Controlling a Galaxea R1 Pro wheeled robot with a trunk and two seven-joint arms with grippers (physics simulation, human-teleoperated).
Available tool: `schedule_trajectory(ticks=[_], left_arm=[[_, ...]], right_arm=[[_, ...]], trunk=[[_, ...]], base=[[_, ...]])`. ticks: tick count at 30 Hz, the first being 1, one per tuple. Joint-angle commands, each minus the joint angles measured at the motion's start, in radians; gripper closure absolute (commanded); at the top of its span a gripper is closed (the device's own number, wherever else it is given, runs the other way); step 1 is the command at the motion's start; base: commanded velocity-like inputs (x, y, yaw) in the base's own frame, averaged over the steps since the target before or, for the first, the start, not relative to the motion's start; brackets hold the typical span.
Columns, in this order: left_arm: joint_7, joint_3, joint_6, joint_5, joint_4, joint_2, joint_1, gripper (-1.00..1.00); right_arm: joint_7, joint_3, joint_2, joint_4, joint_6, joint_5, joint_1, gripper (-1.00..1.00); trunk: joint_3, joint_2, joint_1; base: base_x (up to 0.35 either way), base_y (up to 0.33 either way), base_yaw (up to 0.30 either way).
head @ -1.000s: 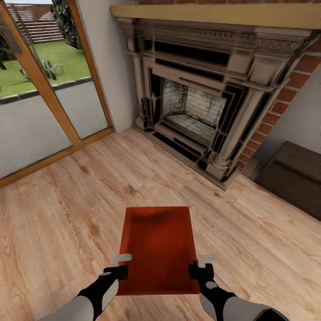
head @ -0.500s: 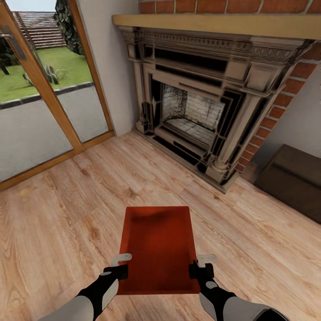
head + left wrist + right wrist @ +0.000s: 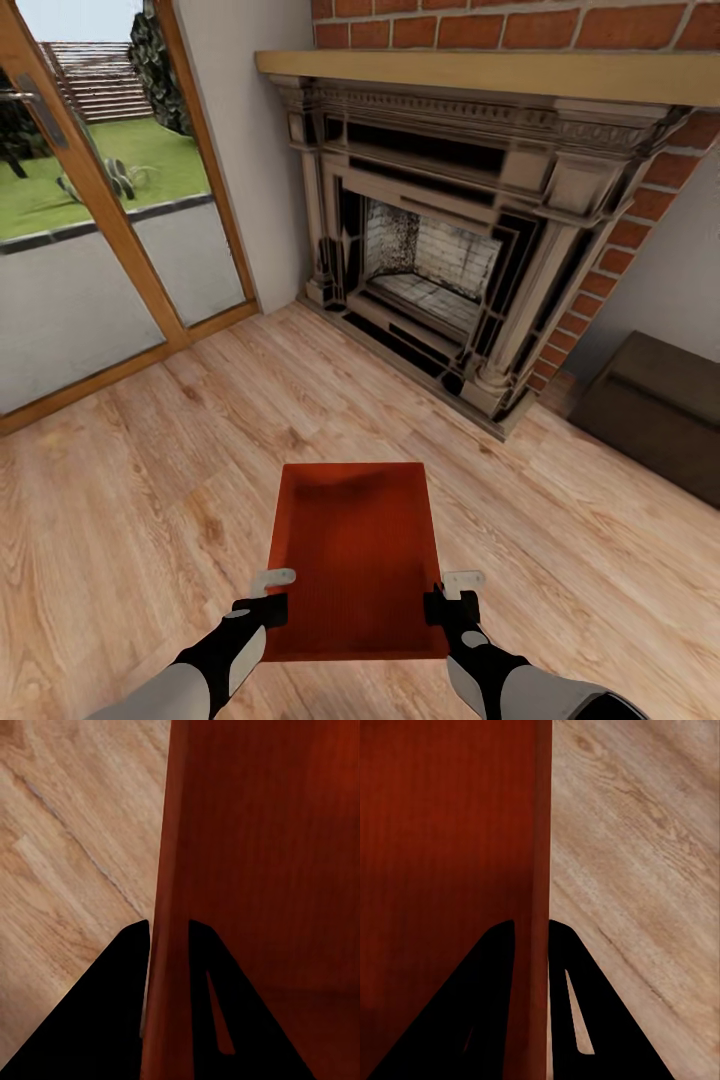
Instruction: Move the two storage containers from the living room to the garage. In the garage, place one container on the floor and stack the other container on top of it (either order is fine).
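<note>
A red-orange storage container (image 3: 355, 555) hangs level in front of me above the light wood-plank floor (image 3: 150, 480) of the living room. My left gripper (image 3: 272, 598) is shut on its left wall (image 3: 166, 870), one finger inside and one outside. On the opposite side my right gripper (image 3: 440, 598) pinches the right wall (image 3: 540, 855) the same way. The bin is open-topped and holds nothing. The second container is out of view.
An ornate grey-beige and black fireplace (image 3: 450, 250) under a red-brick chimney (image 3: 520, 25) stands ahead. Wood-framed glass doors (image 3: 100, 230) are at the left, with a lawn beyond. A dark brown low bench (image 3: 660, 410) sits at the right by the wall.
The whole picture has slid downward, showing more of the brick chimney: the camera has tilted or risen. The container and both grippers keep their places in the view.
</note>
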Motion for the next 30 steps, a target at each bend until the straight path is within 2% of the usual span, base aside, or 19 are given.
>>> schedule_trajectory(ticks=[1,30], left_arm=[[0.014,0.026,0.005,-0.004,-0.002,0.0,0.0,1.0],[0.014,0.026,0.005,-0.004,-0.003,0.0,0.0,1.0]], right_arm=[[0.0,-0.049,0.001,-0.003,0.001,0.011,-0.001,1.0],[0.0,-0.049,0.0,-0.003,0.002,0.011,-0.001,1.0]], trunk=[[0.001,0.0,0.0],[0.048,0.0,0.0]], base=[[0.0,0.0,0.0],[0.0,0.0,0.0]])
